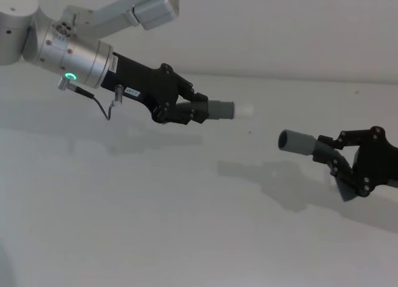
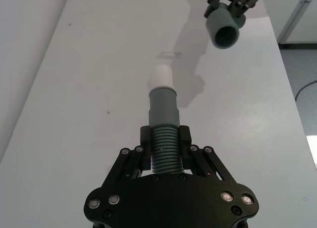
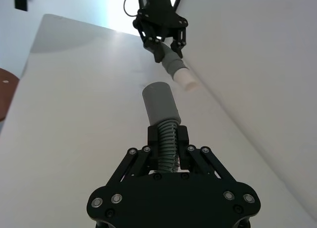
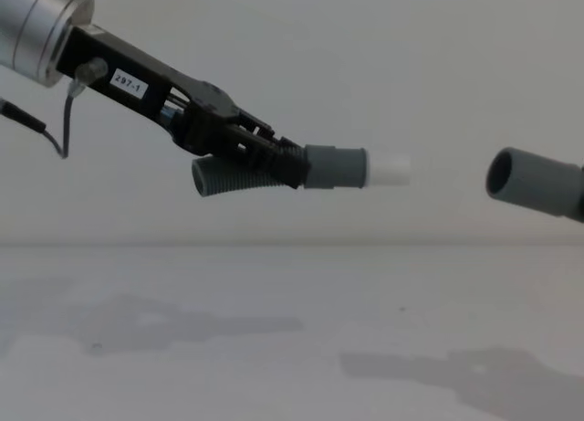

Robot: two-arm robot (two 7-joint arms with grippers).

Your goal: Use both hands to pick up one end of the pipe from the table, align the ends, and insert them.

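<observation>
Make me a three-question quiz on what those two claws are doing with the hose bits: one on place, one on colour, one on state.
1. Where are the left hose piece and right hose piece?
A. Held above the table by the left gripper and right gripper.
B. Lying flat on it.
C. In a box.

2. What colour is the left piece's narrow tip?
A. Red.
B. White.
C. Black.

3. Are the tip and the open socket joined?
A. Fully inserted.
B. Just touching.
C. Apart.

Answers:
1 A, each gripper is shut on a ribbed section, off the surface.
2 B, pale beyond the grey cuff.
3 C, a gap shows between them.
</observation>
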